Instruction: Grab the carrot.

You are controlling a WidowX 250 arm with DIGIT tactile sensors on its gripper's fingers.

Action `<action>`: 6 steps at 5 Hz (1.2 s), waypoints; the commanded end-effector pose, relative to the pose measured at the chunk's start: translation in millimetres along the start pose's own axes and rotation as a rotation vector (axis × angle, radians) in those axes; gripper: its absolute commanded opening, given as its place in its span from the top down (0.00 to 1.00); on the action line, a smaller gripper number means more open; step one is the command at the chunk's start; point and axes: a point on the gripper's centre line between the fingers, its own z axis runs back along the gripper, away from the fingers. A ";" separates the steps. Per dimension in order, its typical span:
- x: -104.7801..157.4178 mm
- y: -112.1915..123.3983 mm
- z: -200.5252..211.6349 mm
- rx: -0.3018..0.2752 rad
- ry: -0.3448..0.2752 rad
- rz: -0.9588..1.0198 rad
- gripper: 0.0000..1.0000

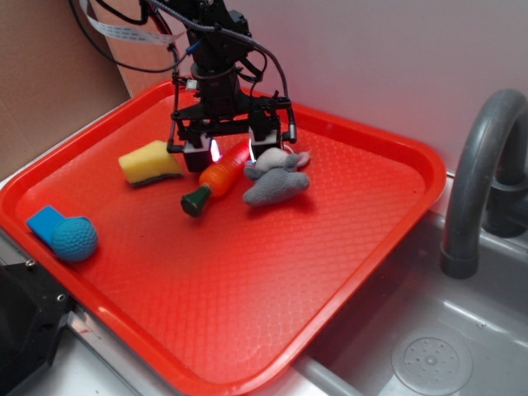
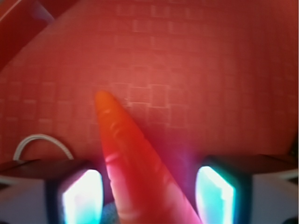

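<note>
The carrot (image 1: 219, 178) lies on the red tray (image 1: 330, 247), its narrow end between the fingers of the hand (image 1: 230, 154), which stand apart without touching it. A grey plush toy (image 1: 275, 181) sits just beside one finger, a yellow sponge (image 1: 150, 162) beside the other.

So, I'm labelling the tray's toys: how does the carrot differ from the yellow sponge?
The carrot is orange with a dark green end, while the yellow sponge is yellow with a dark underside. The carrot is slim and tapered; the sponge is a chunky wedge. The carrot lies between the fingers of the open gripper, whereas the sponge sits outside them, to the side nearer the tray's left corner. Both rest on the red tray.
</note>
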 end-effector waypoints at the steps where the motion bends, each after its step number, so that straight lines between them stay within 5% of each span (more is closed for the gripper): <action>1: -1.2 12.0 2.1 0.022 -0.002 -0.100 1.00; 2: 2.0 8.0 51.4 -0.034 -0.072 -0.133 1.00; 4: -10.7 40.6 149.0 -0.179 -0.250 -0.150 1.00; 5: -12.5 44.4 199.6 -0.156 -0.257 -0.237 1.00; 6: -15.2 51.4 206.4 -0.139 -0.201 -0.278 1.00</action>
